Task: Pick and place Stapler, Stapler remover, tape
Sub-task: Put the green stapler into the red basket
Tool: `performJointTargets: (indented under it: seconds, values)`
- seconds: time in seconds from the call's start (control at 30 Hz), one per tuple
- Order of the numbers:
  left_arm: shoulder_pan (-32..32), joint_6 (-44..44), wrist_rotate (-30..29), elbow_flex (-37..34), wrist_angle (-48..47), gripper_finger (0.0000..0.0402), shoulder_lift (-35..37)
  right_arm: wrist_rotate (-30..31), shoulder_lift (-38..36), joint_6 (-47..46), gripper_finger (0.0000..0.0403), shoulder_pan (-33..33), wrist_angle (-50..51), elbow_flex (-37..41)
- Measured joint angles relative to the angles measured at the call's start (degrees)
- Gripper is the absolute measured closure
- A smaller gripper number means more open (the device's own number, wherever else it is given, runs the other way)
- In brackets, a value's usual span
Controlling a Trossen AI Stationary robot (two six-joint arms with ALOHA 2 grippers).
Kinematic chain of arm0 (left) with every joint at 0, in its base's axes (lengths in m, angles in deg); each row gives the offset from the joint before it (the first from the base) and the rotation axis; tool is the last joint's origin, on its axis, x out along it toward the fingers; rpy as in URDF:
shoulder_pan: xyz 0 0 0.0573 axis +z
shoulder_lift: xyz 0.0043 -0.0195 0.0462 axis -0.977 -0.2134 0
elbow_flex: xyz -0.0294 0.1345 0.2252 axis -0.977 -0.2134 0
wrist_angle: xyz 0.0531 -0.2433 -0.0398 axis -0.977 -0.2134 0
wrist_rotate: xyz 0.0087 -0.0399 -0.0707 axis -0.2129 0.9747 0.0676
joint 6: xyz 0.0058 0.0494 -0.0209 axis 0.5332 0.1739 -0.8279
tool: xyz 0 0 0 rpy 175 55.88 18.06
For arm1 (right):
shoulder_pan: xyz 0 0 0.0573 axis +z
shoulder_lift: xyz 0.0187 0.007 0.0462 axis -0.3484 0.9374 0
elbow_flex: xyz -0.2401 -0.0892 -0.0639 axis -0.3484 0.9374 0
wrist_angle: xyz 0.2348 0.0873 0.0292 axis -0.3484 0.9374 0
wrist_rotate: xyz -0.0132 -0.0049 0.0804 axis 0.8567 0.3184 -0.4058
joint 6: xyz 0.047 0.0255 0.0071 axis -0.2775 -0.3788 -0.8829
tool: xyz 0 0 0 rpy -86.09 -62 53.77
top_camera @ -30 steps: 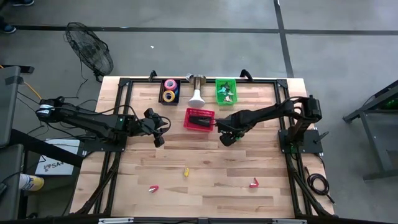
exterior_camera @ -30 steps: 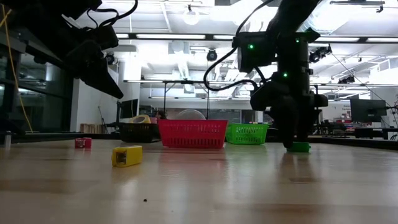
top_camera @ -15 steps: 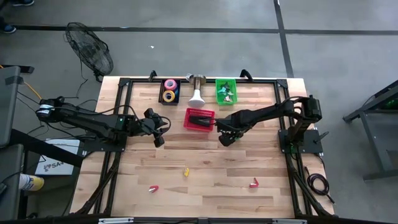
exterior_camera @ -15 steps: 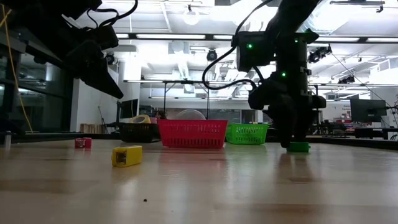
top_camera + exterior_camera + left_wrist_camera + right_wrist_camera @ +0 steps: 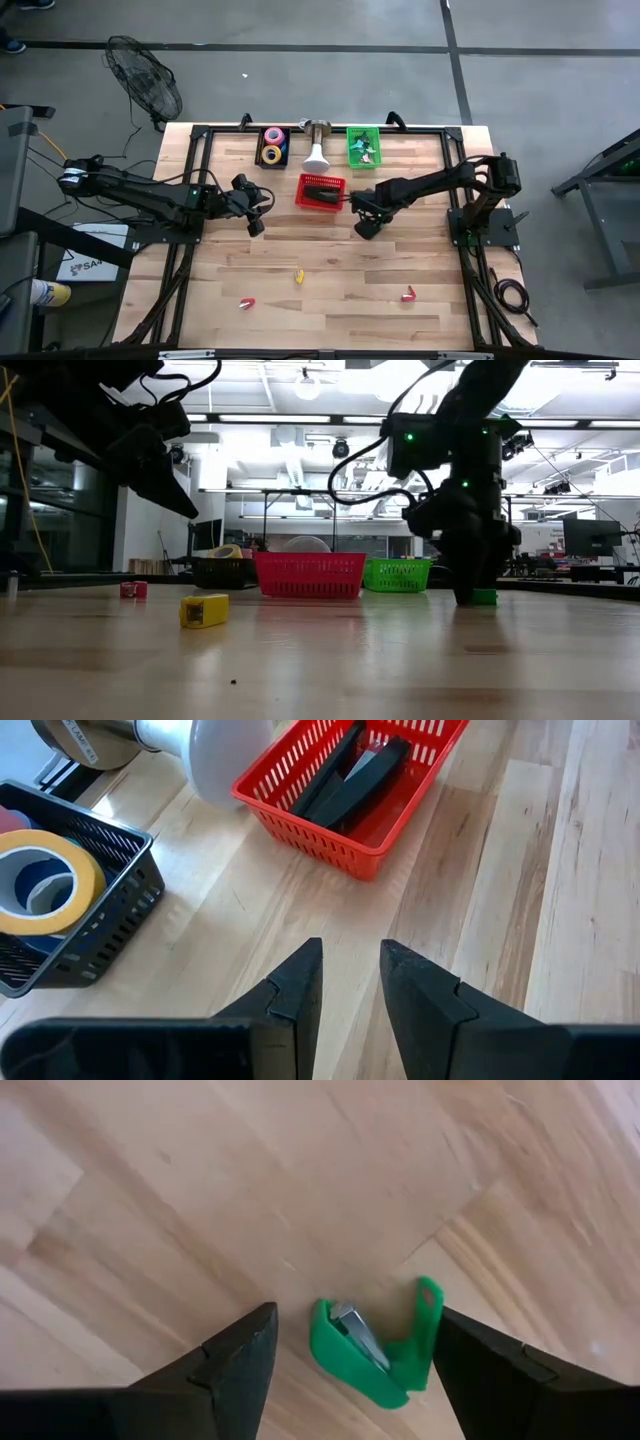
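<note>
Two grippers are over the table, and only one has moved. On the left, the left gripper hangs exactly where it was, its fingers a narrow gap apart and holding nothing. Just beyond it are the black basket with its tape rolls and the red basket with dark staplers lying inside.

To the right of the red basket, the right gripper has come down a little. Its wide-open fingers now straddle a green staple remover lying on the wood, not yet touching it. This looks like the final line-up before closing. The remover probably belongs in the green basket at the far edge.
</note>
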Motion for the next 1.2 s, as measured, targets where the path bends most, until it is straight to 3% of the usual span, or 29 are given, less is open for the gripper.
performJointTargets:
  seconds: [0.3, 0.73, 1.2]
  values:
    - [0.0, 0.0, 0.0, 0.0, 0.0, 0.0300, 0.0, -0.9, -0.4, 15.7, 0.0155, 0.0, 0.5, 0.2]
    - [0.0, 0.0, 0.0, 0.0, 0.0, 0.0300, 0.0, -0.6, -0.3, 30.4, 0.0160, 0.0, 0.7, 0.3]
    - [0.0, 0.0, 0.0, 0.0, 0.0, 0.0300, 0.0, -1.1, -0.3, 32.8, 0.0260, 0.1, 0.2, 0.3]
